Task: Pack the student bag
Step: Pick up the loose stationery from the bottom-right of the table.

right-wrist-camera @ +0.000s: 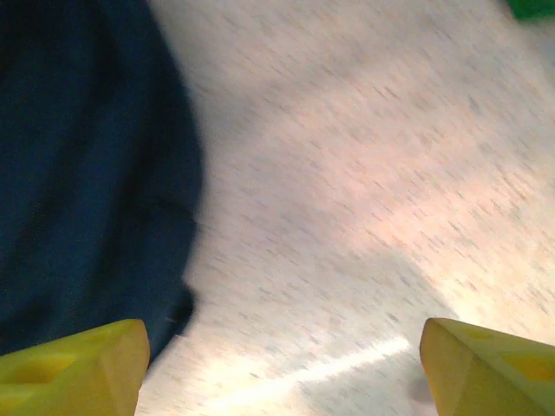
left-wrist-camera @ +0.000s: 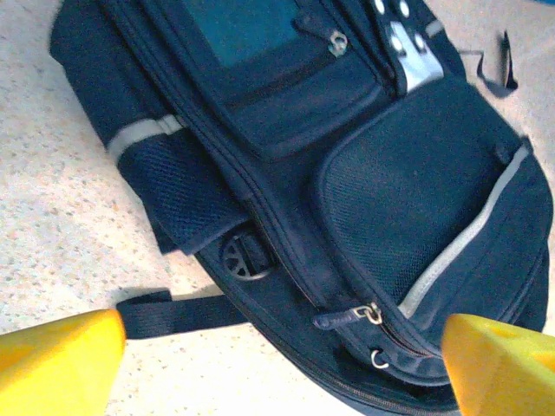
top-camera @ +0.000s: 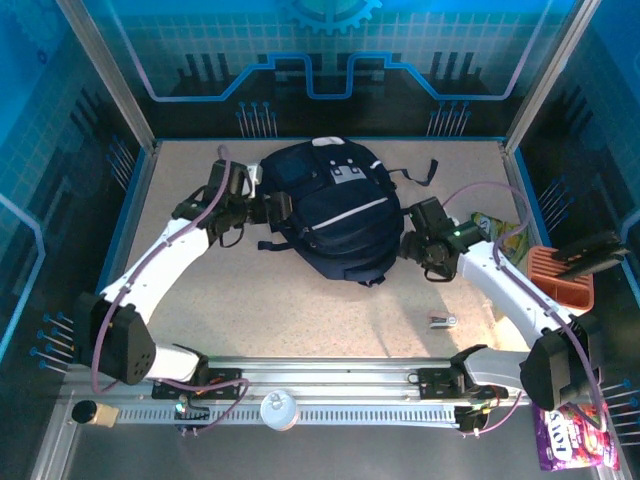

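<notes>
Our left pincer (left-wrist-camera: 277,362) and right pincer (right-wrist-camera: 277,364) hang spread and empty either side of the student bag (top-camera: 335,215), which lies front-up mid-tabletop (top-camera: 300,310), so we should probably pinch the zip pull (left-wrist-camera: 355,316) squarely before tugging.

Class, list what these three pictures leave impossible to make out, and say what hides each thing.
- Large navy fabric backpack: its contents, hidden by its own fabric.
- Right wrist view: motion blur smears the backpack's edge detail.
- Small silvery object on the table, top view: too small to identify.
- Purple printed packet, top view: print too small to read.
</notes>
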### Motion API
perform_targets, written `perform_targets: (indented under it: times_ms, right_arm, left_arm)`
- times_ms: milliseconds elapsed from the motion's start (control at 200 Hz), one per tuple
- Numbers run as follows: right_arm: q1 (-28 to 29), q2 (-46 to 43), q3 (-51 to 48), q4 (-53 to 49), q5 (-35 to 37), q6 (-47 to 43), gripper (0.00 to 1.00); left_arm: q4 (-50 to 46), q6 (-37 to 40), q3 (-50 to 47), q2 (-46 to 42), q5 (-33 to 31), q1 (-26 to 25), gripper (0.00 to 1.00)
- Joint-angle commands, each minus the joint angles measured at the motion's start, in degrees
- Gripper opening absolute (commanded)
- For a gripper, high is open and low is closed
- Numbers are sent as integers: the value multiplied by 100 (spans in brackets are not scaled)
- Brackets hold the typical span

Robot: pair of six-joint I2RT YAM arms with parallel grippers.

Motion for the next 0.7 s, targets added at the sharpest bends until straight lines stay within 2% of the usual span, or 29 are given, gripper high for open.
perform_targets:
  times_ms: [0, 215, 380, 695]
  right_arm:
    - [-86, -146, -249, -1115, 322, 586, 84]
    - [-140, -581, -1190, -1357, 214, 1612, 87]
    - [-308, -813, -1794, -1064, -241, 2223, 91]
    - [-538, -429, -2069, 26, -645, 2112, 93]
  left_arm:
    - [253, 41, -253, -175, -88, 172, 99]
    - [576, 1, -492, -359, 158, 344, 99]
    - [657, -38, -542, -317, 325, 405, 99]
    - [641, -64, -464, -99, 570, 440, 99]
